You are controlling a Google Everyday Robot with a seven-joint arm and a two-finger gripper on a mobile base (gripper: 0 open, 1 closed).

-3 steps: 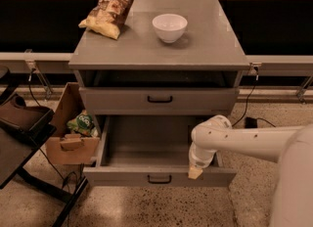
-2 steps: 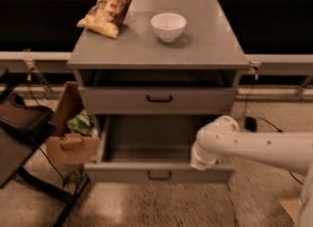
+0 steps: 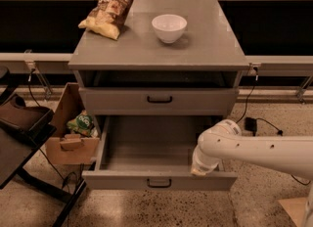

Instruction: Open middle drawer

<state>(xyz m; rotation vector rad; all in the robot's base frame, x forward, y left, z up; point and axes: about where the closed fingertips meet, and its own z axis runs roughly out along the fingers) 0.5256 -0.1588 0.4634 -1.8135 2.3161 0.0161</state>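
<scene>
Speckled floor (image 3: 254, 205), flat grey middle drawer (image 3: 195, 102) shut, hand (image 3: 199, 170) over lower drawer (image 3: 122, 180), grip unclear

chip bag (image 3: 108, 7) left of bowl (image 3: 169, 27) on cabinet (image 3: 210, 42) | gripper (image 3: 199, 171) at front-right corner of bottom drawer (image 3: 122, 180)

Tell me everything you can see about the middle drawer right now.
The middle drawer is pulled well out of the grey cabinet, below a closed drawer. It is wide and shallow, matte grey, with a flat front panel carrying a small black bar handle at its centre. Low side walls frame a floor whose visible part is bare. It sits level and straight. The gripper is just inside its front panel near the right corner, where the arm covers part of it.
</scene>
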